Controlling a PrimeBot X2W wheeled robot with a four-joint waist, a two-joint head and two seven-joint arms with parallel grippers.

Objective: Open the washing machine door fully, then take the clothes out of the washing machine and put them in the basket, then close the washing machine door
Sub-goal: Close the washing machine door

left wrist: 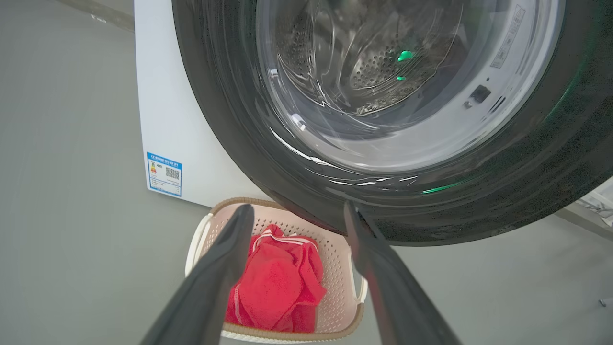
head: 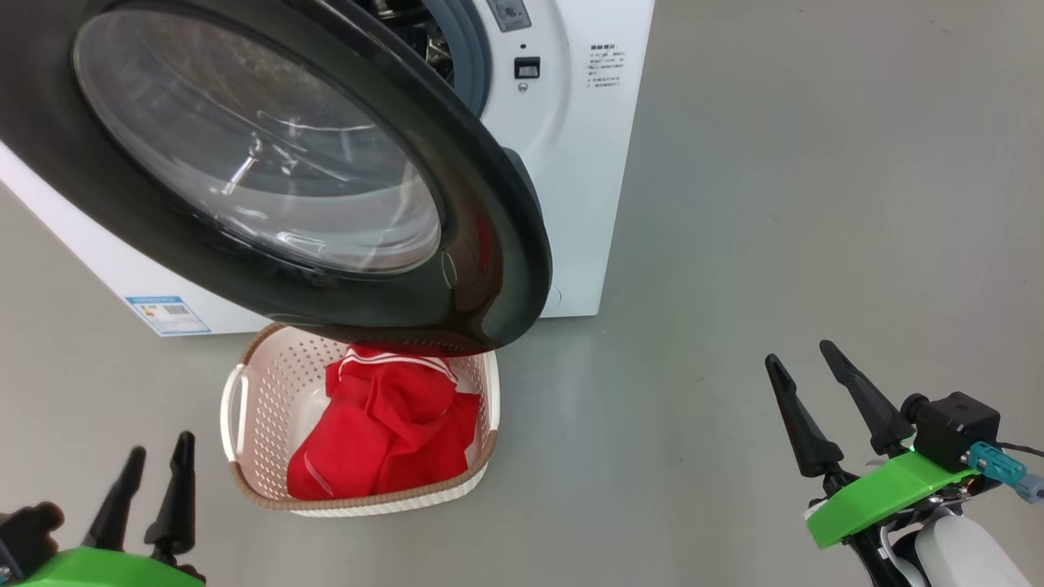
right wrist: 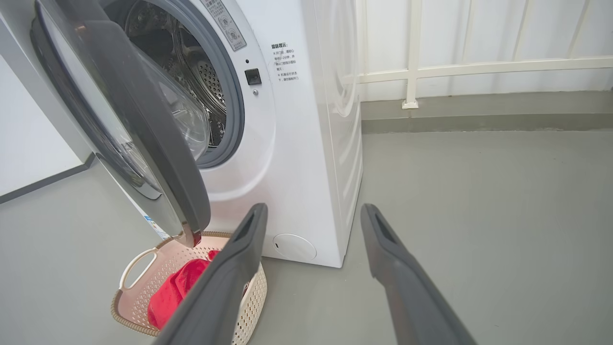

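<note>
1. Left hand (head: 161,444): nearest item, on the near side of the basket (head: 259,408), by its left handle. The dark fingers are apart with nothing between them, tips aimed towards the basket.
2. Right hand (head: 798,352): well apart from the basket, off to its right over bare grey floor (head: 775,204). The fingers are spread and empty, leaning left, above a green wrist cover.
3. Basket: cream, perforated, brown rim, standing on the floor.
4. Clothes (head: 383,432): red heap with white stripes, lying inside the basket towards its right wall.
5. Washing machine door (head: 489,220): ajar, its black lower rim hanging over the basket's far end.
6. Washing machine (head: 587,163): just behind the basket, with its blue label (head: 169,314) to the basket's far left.
</note>
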